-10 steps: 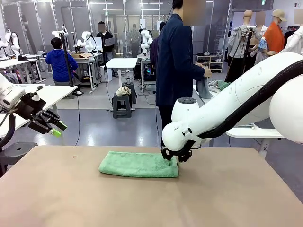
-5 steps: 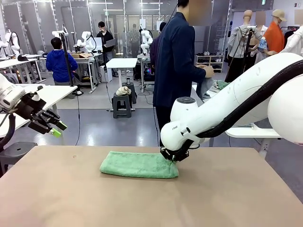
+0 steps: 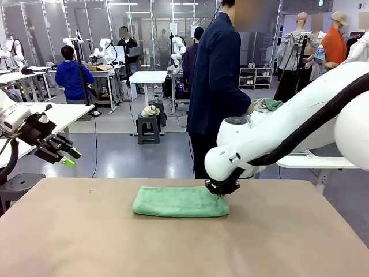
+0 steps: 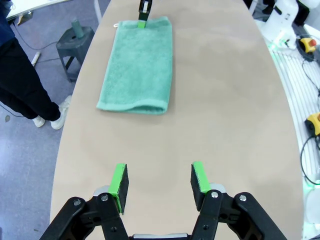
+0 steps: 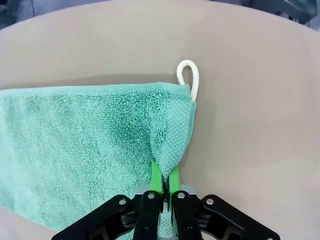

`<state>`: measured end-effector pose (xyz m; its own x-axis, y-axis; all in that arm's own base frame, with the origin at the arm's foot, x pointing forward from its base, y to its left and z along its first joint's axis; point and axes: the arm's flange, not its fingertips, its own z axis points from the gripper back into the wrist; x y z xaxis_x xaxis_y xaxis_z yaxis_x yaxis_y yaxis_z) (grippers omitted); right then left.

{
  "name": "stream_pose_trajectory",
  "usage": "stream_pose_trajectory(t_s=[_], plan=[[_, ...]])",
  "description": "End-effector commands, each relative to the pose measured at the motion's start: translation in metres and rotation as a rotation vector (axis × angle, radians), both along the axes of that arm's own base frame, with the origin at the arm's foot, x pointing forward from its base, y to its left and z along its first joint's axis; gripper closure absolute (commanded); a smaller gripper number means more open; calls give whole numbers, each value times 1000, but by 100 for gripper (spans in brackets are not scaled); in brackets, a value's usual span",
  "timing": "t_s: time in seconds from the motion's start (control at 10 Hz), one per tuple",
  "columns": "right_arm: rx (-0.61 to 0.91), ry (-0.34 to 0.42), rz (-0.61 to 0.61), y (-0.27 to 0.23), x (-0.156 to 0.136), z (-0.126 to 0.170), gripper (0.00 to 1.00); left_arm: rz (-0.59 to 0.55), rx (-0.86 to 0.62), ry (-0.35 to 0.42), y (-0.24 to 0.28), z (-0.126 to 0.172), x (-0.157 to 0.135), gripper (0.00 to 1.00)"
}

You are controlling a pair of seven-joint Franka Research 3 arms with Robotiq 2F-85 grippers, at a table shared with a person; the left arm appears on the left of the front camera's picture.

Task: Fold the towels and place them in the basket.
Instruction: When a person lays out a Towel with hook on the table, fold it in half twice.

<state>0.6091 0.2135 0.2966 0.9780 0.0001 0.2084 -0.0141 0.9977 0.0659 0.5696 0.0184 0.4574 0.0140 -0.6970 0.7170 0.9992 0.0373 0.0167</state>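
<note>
Right wrist view: the towel point(image 5: 85, 130) runs off the left edge, and its end is pinched between the right end effector's point(image 5: 163, 176) plainly visible pads. Front view: its fingertips cannot be made out at the towel's right end.

A light-green terry towel point(image 3: 180, 202), folded into a long strip, lies flat on the bench point(image 3: 86, 242), its white loop point(image 5: 189, 75) at one corner.

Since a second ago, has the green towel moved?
Yes: the right gripper dragged the towel rightward; its left end now nearly lines up with the black stool behind.
</note>
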Motion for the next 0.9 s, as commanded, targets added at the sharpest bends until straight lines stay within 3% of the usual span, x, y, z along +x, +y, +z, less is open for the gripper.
stream_pose_trajectory(t_s=[0.0,0.3,0.8], plan=[[-44,-20,50,-29,-11,11,100,4,8,-5,0,2,-1,36],[-60,-27,93,-25,-9,22,100,4,8,-5,0,2,-1,36],[-202,-62,149,60,1,105,100,4,8,-5,0,2,-1,36]])
